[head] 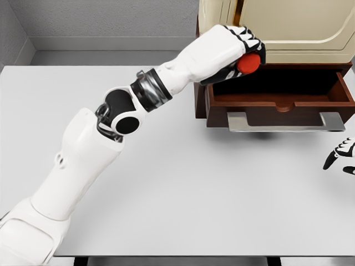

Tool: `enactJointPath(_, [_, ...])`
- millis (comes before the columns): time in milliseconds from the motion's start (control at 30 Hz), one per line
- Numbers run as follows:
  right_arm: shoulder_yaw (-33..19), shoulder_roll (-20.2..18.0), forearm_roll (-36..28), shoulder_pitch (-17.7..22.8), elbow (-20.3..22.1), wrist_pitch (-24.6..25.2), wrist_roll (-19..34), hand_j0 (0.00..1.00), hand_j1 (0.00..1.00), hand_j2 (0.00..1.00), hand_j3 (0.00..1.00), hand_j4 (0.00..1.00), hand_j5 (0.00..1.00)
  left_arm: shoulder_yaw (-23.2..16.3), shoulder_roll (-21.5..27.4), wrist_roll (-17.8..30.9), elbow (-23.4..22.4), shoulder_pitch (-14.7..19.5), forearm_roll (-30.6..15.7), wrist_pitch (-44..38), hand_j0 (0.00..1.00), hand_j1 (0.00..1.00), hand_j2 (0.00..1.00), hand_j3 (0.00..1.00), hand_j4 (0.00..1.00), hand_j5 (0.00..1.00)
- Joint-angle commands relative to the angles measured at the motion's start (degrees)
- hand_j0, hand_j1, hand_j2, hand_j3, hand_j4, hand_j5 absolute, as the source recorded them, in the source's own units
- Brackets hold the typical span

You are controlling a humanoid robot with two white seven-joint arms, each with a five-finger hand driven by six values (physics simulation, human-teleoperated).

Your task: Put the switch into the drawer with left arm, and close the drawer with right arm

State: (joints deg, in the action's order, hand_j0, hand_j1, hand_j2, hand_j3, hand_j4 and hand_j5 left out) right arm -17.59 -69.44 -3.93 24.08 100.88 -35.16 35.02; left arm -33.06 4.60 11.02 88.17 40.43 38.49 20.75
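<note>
My left hand (244, 52) reaches up and right over the table, fingers curled around a red rounded switch (248, 64). It holds the switch just above the left end of the open brown wooden drawer (280, 100). The drawer's dark inside shows nothing in it, and a flat grey handle (285, 122) sticks out from its front. Only the fingertips of my right hand (341, 155) show at the right edge, spread and holding nothing, a little below and right of the handle.
The drawer belongs to a cream cabinet (288, 25) standing at the back right of the white table (183, 183). A grey wall runs behind the table.
</note>
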Motion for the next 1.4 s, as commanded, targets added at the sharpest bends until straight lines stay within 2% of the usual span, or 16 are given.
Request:
enactJointPath(0, [0.01,-0.08,-0.38,0.00,0.02,0.16,-0.02,0.57,0.57,0.57,0.57,0.57,0.57,-1.13,-0.56,-0.04,-2.65,0.26,1.06,-0.18,0.34,0.34,0.34,0.34,0.34,0.34])
enactJointPath(100, [0.01,-0.08,-0.38,0.00,0.02,0.16,-0.02,0.57,0.57,0.57,0.57,0.57,0.57,-2.19,-1.35,-0.04,-5.82,2.02,1.06,-0.18,0.34,0.34,0.34,0.34,0.34,0.34])
enactJointPath(300, [0.01,-0.08,-0.38,0.00,0.02,0.16,-0.02,0.57,0.57,0.57,0.57,0.57,0.57,-3.42,-2.05,-0.12,-6.35,2.81,1.15,-0.27,0.34,0.34,0.34,0.34,0.34,0.34])
enactJointPath(367, [0.01,-0.08,-0.38,0.00,0.02,0.16,-0.02,0.57,0.57,0.57,0.57,0.57,0.57,-3.51,-2.23,-0.12,-6.35,2.81,2.64,-0.18,0.37,0.37,0.37,0.37,0.37,0.37])
enactJointPath(400, [0.01,-0.08,-0.38,0.00,0.02,0.16,-0.02,0.57,0.57,0.57,0.57,0.57,0.57,-3.51,-2.23,-0.12,-6.26,2.81,2.73,-0.18,0.49,0.49,0.49,0.49,0.49,0.49])
enactJointPath(433, [0.01,-0.08,-0.38,0.00,0.02,0.16,-0.02,0.57,0.57,0.57,0.57,0.57,0.57,-3.42,-2.14,-0.12,-6.26,2.81,2.73,-0.27,0.66,0.66,0.66,0.66,0.66,0.66])
enactJointPath(467, [0.01,-0.17,-0.38,0.09,0.02,0.16,-0.02,0.57,0.57,0.57,0.57,0.57,0.57,-3.42,-2.05,-0.12,-6.17,2.90,2.73,-0.27,0.77,0.77,0.77,0.77,0.77,0.77])
enactJointPath(1067, [0.19,-0.44,-0.38,0.09,0.02,0.16,-0.02,0.56,0.56,0.56,0.56,0.56,0.56,-3.51,-2.23,-0.12,-5.73,2.64,3.17,0.08,0.80,0.80,0.80,0.80,0.80,0.80])
enactJointPath(1267, [0.45,-0.52,-0.38,0.17,0.02,0.16,-0.02,0.56,0.56,0.56,0.56,0.56,0.56,-3.51,-1.88,-0.12,-3.01,2.29,2.73,0.87,0.83,0.83,0.83,0.83,0.83,0.83])
enactJointPath(1300, [0.45,-0.52,-0.38,0.17,0.02,0.16,-0.02,0.56,0.56,0.56,0.56,0.56,0.56,-3.51,-1.61,-0.12,-0.64,2.02,2.03,2.80,0.89,0.89,0.89,0.89,0.89,0.89])
enactJointPath(1333, [0.54,-0.52,-0.38,0.17,0.02,0.16,-0.02,0.57,0.57,0.57,0.57,0.57,0.57,-3.51,-1.35,-0.04,0.33,1.94,-0.86,4.38,0.90,0.90,0.90,0.90,0.90,0.90])
enactJointPath(1367, [0.54,-0.52,-0.38,0.17,0.02,0.16,-0.02,0.57,0.57,0.57,0.57,0.57,0.57,-3.59,-0.21,0.93,0.95,2.02,-6.05,5.35,0.90,0.90,0.90,0.90,0.90,0.90])
